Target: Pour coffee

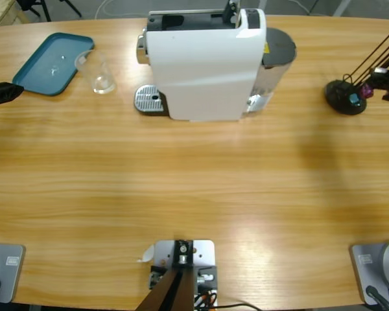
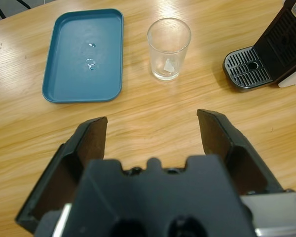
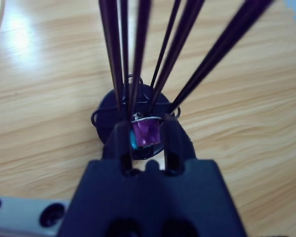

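Observation:
A clear glass tumbler stands upright beside the teal tray, left of the white coffee machine. No coffee shows in it. My left gripper is open and holds nothing; the tumbler is ahead of it and apart from it. In the high view the left gripper sits at the table's left edge. My right gripper is shut on a purple capsule, right over the black capsule stand. In the high view the right gripper is at the right edge.
The machine's round metal drip grate juts out at its left; the left wrist view shows the grate to the tumbler's right. The capsule stand has thin black rods slanting up to the right. The teal tray carries a few droplets.

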You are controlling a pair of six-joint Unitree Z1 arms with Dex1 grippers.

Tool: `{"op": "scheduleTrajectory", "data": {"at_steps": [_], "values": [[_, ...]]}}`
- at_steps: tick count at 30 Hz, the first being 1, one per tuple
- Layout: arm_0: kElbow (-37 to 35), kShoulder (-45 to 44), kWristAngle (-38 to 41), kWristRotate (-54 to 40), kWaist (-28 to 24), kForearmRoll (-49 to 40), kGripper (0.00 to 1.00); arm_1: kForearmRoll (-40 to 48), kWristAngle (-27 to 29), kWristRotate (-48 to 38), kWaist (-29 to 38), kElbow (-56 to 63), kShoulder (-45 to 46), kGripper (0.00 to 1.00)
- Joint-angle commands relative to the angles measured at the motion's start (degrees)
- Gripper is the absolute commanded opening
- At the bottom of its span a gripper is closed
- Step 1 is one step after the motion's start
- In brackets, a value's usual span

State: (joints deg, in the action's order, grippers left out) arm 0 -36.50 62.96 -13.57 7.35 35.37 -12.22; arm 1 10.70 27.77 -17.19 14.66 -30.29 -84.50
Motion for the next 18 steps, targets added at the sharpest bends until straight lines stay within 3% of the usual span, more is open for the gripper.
{"op": "scheduleTrajectory", "data": {"at_steps": [1, 3, 4, 5, 10, 18], "values": [[1.17, 1.79, -0.67, 0.65, 0.05, 0.62, 0.78, -6.34, 2.32, 1.49, -1.21, -2.0, 3.47, 0.272], [1.17, 1.74, -0.67, 0.65, 0.05, 0.62, 0.78, -6.68, 1.88, 0.57, -1.21, -1.88, 3.91, 0.574], [1.17, 1.72, -0.67, 0.65, 0.05, 0.62, 0.78, -6.6, 1.72, -0.27, -1.09, -1.44, 4.61, 0.67], [1.17, 1.72, -0.65, 0.65, 0.05, 0.62, 0.78, -6.39, 1.49, -0.99, -0.85, -0.05, 5.31, 0.7], [1.11, 2.0, -0.35, 0.56, 0.05, 0.62, 0.78, -1.75, 1.44, -3.38, 0.53, 7.88, 8.49, 0.701], [0.99, 2.08, -0.23, 0.47, 0.05, 0.62, 0.78, 2.76, 1.3, -3.13, 2.62, 8.85, 5.94, 0.701]]}}
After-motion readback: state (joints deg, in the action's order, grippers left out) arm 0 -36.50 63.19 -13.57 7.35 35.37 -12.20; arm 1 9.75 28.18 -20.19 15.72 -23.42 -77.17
